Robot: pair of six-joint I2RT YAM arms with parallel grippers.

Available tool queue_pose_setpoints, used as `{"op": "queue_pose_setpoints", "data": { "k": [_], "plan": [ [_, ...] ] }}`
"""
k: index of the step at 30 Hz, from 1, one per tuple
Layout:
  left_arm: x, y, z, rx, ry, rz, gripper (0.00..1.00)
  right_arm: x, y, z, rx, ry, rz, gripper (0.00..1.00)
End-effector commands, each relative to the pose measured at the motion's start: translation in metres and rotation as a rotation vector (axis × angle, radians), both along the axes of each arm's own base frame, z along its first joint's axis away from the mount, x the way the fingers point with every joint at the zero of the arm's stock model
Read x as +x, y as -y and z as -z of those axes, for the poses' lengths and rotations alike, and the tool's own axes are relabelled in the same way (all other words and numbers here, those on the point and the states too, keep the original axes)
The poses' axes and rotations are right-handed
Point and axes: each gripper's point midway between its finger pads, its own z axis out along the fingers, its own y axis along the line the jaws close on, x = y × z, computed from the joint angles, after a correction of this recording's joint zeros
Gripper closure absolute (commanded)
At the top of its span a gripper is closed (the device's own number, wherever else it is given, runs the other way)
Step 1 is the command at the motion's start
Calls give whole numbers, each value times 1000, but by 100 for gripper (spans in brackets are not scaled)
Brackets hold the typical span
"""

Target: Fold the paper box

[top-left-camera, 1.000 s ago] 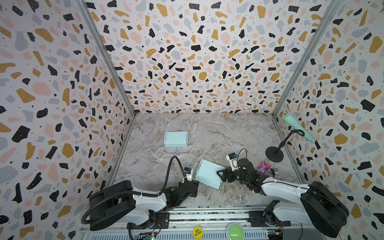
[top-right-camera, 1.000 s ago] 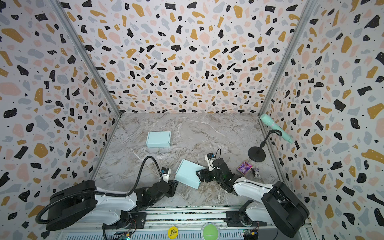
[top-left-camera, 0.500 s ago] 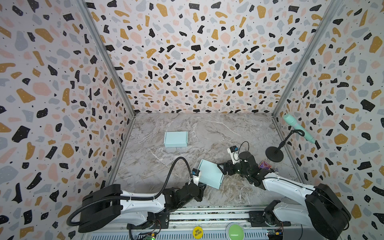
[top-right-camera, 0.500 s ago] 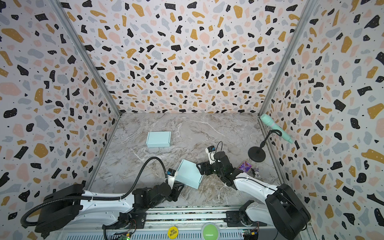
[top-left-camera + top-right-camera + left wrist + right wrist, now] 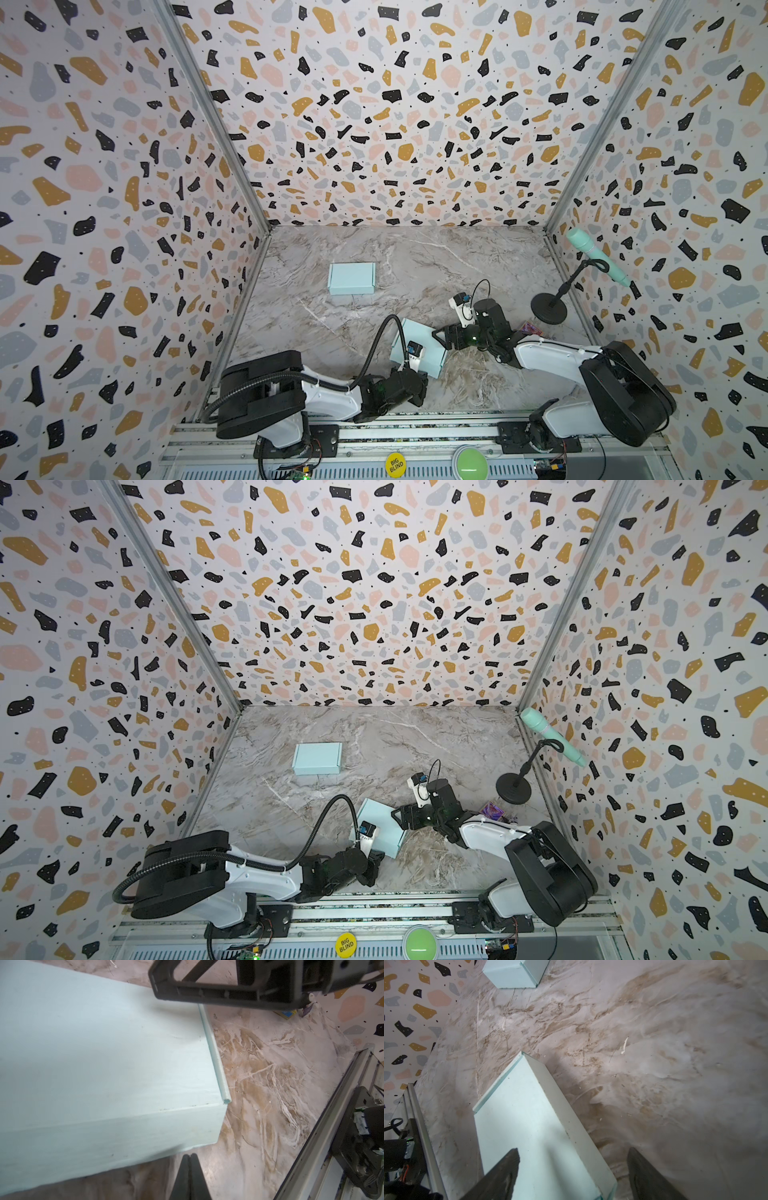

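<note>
A pale blue paper box [image 5: 428,353] [image 5: 384,833] lies closed on the marble floor near the front, seen close in the left wrist view [image 5: 104,1053] and in the right wrist view [image 5: 533,1130]. My left gripper [image 5: 190,1156] is shut with nothing in it, its tips just off the box's near side wall; in both top views it [image 5: 420,379] [image 5: 376,857] sits at the box's front edge. My right gripper [image 5: 573,1150] [image 5: 439,336] [image 5: 400,813] is open and straddles the box's far right corner, one finger over the lid, one beside the wall. A second folded box [image 5: 351,278] [image 5: 317,758] rests further back.
A mint microphone [image 5: 594,257] on a black stand [image 5: 548,307] is at the right wall. A small colourful packet [image 5: 532,328] lies behind the right arm. A metal rail [image 5: 374,432] runs along the front edge; terrazzo walls close in three sides.
My left gripper has closed and slid right along the front to the box's near edge. The right gripper shifted slightly towards the back. The box has stayed put.
</note>
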Motion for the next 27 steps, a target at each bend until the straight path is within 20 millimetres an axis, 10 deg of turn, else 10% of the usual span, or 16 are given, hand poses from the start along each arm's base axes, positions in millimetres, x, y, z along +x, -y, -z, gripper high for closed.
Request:
{"op": "queue_pose_setpoints", "data": {
  "k": [1, 27],
  "plan": [
    [3, 17, -12, -73, 10, -1, 96, 2, -12, -15, 59, 36, -53, 22],
    [30, 2, 4, -59, 4, -89, 95, -79, -26, 26, 69, -135, -188, 36]
  ]
}}
